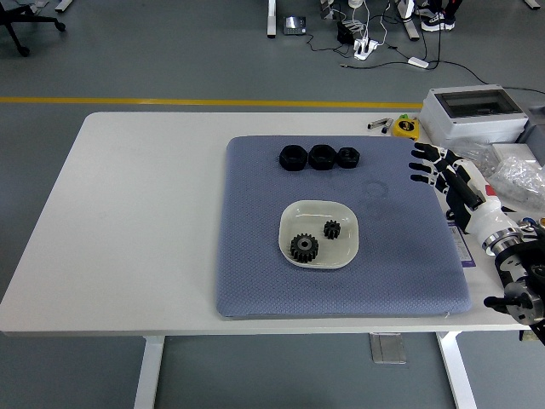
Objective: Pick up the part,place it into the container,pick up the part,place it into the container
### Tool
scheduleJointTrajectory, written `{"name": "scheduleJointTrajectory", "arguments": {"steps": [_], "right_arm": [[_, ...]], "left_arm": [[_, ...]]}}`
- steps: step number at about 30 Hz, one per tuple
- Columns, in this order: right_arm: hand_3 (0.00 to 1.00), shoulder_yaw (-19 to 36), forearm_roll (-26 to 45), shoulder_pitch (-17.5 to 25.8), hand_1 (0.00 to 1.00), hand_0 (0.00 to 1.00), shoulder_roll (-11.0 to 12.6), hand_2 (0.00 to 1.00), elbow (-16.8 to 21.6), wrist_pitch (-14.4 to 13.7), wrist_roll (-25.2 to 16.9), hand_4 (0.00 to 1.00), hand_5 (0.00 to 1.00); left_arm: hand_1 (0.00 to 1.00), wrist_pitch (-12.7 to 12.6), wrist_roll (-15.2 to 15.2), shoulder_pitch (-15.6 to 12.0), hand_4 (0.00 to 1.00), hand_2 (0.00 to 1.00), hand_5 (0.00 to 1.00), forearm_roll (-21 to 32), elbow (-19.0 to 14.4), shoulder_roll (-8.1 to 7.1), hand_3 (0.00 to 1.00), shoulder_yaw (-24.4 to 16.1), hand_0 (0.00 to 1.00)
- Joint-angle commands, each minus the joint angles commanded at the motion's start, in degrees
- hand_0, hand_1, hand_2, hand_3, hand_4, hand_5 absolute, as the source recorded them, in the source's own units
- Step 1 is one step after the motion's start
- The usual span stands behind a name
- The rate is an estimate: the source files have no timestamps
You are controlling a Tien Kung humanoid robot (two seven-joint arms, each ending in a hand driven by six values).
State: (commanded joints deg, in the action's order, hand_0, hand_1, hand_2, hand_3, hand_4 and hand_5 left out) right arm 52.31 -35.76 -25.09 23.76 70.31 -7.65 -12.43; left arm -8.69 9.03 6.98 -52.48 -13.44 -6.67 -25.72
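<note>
A white bowl (342, 252) sits in the middle of the blue-grey mat (255, 256). Inside it lie two black gears: a larger one (304, 248) at the front left and a smaller one (332, 229) to its right. Three black nut-like parts (320, 157) stand in a row near the mat's far edge. My right hand (436, 170) hovers at the mat's right edge, fingers (421, 164) spread and holding nothing, well right of the bowl. No left arm shows.
A grey box with a clear lid (473, 113) stands at the table's far right. A yellow tape measure (407, 127) lies beside it. Clear plastic bags (519, 175) lie at the right edge. The table's left half (136, 213) is bare white.
</note>
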Motion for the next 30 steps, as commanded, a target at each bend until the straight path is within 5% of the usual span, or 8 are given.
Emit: {"name": "scheduleJointTrajectory", "arguments": {"steps": [1,2,14,30], "right_arm": [[0.881,0.3,0.3,0.5,0.86,0.91,0.0,0.873,0.5,0.5,-0.2,0.998,0.882],[0.932,0.6,0.5,0.8,0.897,0.988,0.0,0.903,0.9,0.8,-0.3,0.998,0.989],[0.929,7.2,-3.7,6.4,0.899,0.998,-2.9,0.908,2.9,-0.3,-0.7,0.998,0.998],[0.92,8.8,-3.8,8.8,0.894,0.998,-4.1,0.904,2.0,-1.7,-0.4,0.998,0.998]], "left_arm": [[0.705,0.0,0.0,0.0,0.669,0.74,0.66,-0.1,0.0,0.01,0.644,0.0,0.696],[0.705,0.0,0.0,0.0,0.668,0.739,0.66,-0.1,0.0,0.02,0.643,0.0,0.695],[0.702,-0.2,-0.1,-0.1,0.667,0.739,0.661,0.4,0.1,0.12,0.644,0.1,0.695],[0.702,-0.1,0.2,-0.7,0.665,0.738,0.664,-1.1,0.1,0.08,0.643,-0.6,0.694]]}}
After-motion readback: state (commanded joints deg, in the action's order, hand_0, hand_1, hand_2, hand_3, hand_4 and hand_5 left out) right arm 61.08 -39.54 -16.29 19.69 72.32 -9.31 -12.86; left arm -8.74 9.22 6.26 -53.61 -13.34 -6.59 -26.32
